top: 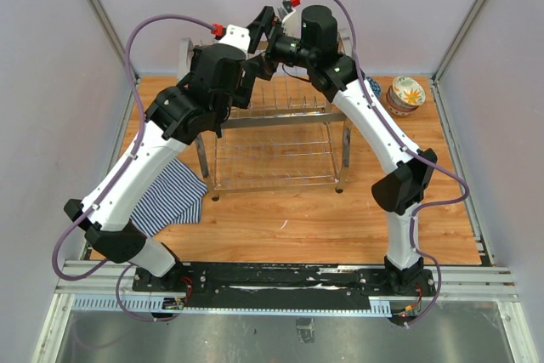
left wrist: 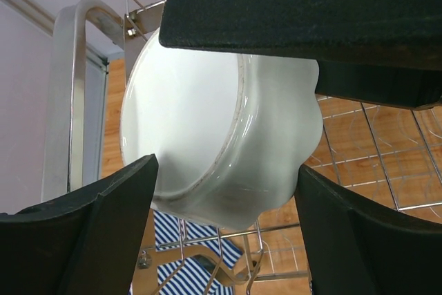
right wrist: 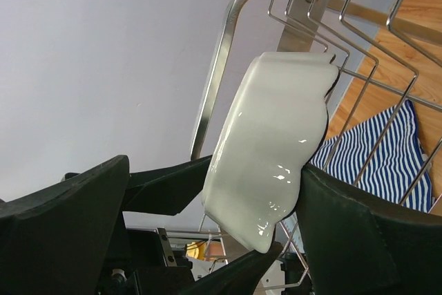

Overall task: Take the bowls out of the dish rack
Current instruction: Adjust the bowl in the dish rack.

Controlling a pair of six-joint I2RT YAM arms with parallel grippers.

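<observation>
- The large white bowl (left wrist: 207,115) was held in the air between the two grippers, above the left end of the dish rack (top: 272,155)'s upper tier, just beside the loop handle (left wrist: 69,88); in the top view it was hidden beneath the two wrists.
- The left gripper (left wrist: 226,165) was seen clamped on that bowl; the gap between its fingers was filled by the bowl, one finger laid against the base side and the other against the rim.
- The right gripper (right wrist: 214,165) was held spread wide around the same bowl; one finger (right wrist: 366,233) was touched by the rim, while the other was kept well apart from the bowl's underside.
- A stack of smaller bowls (top: 406,91), topped by a floral one, was seen on the table (top: 297,227) beyond the rack's right end; the rack's wires showed no dishes where they could be seen.
- A striped cloth (top: 174,197) was spread on the table near the rack's front left leg, partly covered by the left arm.
</observation>
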